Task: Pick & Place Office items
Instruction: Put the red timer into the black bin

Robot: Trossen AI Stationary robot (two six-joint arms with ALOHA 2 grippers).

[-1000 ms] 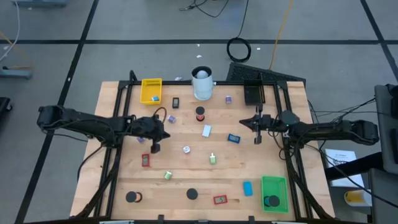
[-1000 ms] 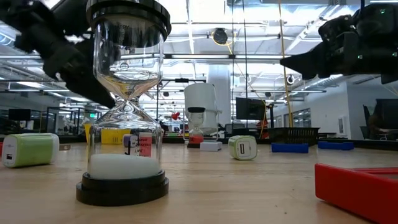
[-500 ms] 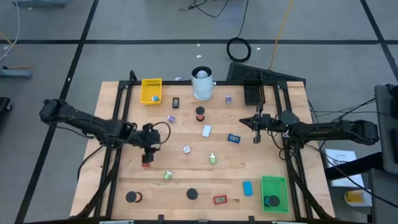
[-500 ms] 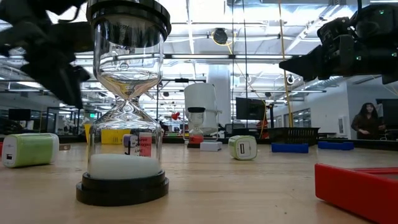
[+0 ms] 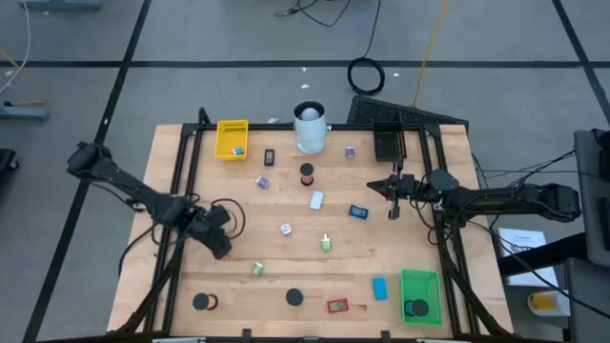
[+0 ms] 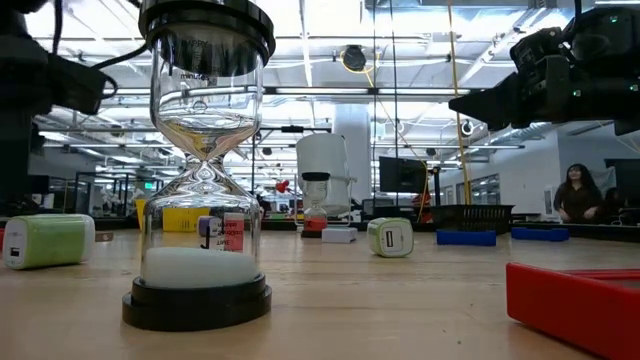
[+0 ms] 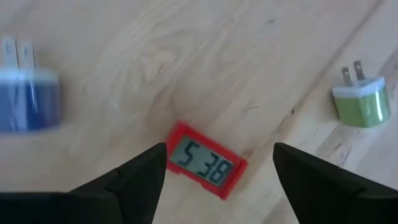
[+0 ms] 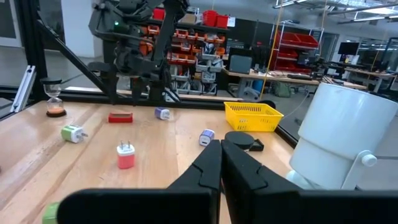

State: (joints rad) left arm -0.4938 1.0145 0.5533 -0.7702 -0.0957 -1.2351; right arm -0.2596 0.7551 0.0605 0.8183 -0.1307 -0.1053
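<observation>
The left gripper [image 7: 214, 163] hangs over the desk [image 5: 286, 257] with its jaws spread wide, and the red clock [image 7: 206, 168], a small red-framed digital display reading 5 38, lies flat on the wood right between them. In the left wrist view the clock sits in the gap, apart from both dark fingers [image 7: 134, 180], neither of which touches it. Near the red clock, a green plug [image 7: 362, 103] lies on its side with its prongs pointing away from the jaws, and a blue plug [image 7: 28, 99] lies on the clock's other side, both well clear of the gripper.

In the high view the left gripper [image 5: 217, 240] covers the clock, far from the tall white cylinder [image 5: 309, 128] at the back of the desk and on the yellow tray [image 5: 232, 139] side of it. A second red clock [image 5: 337, 306] lies at the front edge, beside the green tray [image 5: 419, 294].

The right gripper [image 5: 394, 193] waits over the desk off to the white cylinder's other side, its jaws pressed together and holding nothing; a blue clock [image 5: 358, 211] lies just beside it.

In the low view an hourglass [image 6: 204, 160] stands upright nearest the camera.
</observation>
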